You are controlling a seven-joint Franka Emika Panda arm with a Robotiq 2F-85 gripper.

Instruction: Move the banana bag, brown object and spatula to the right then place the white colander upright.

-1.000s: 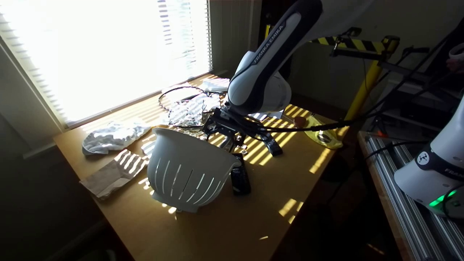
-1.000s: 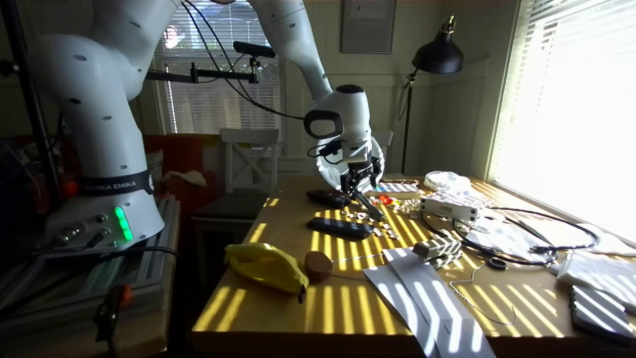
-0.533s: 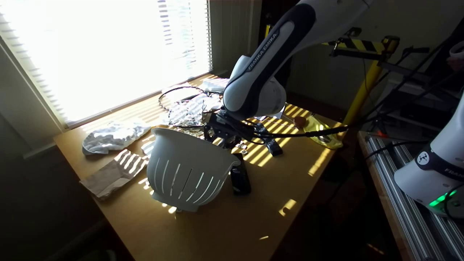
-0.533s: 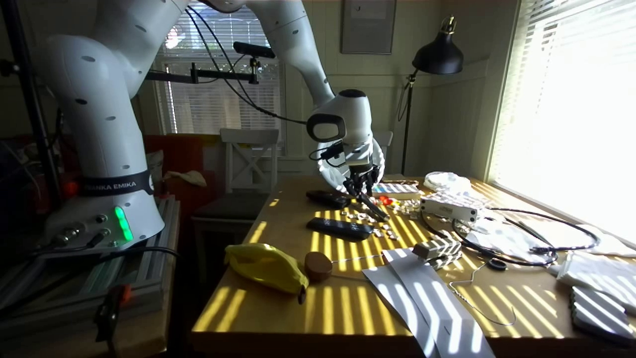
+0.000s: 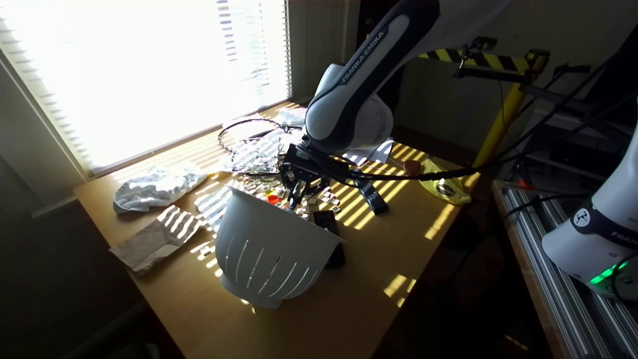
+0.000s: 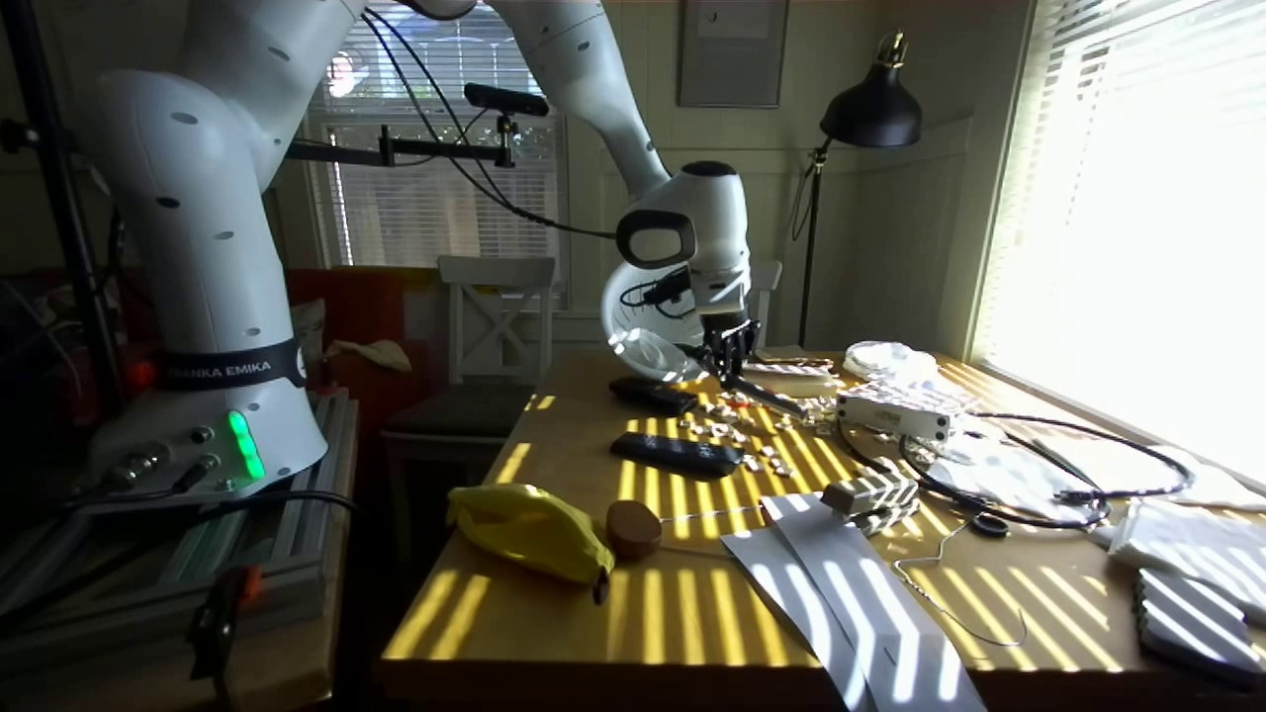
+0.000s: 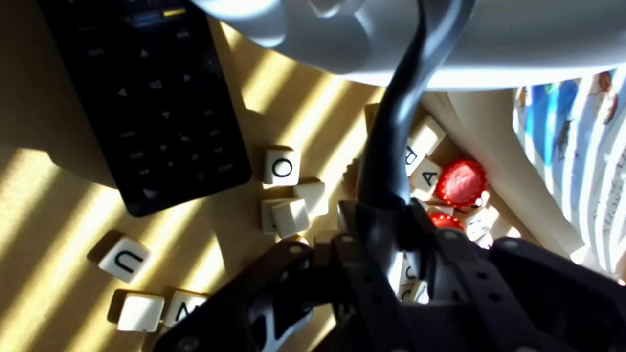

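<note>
In an exterior view, the one colander [image 5: 269, 257] has just slid farther from my claw [image 5: 299, 190], its mouth tipped toward it; I judge the nudging is moving it, but upright isn't reached. In an exterior view, one bag [image 6: 524, 534] and one brown object [image 6: 633, 527] lie side by side on the claw's near side, two remotes [image 6: 678, 453] closer below it. In the wrist view, the claw grips one spatula [image 7: 389, 134] tight, reaching the colander's edge, contact unclear; two red caps [image 7: 462, 183] show beside the claw.
</note>
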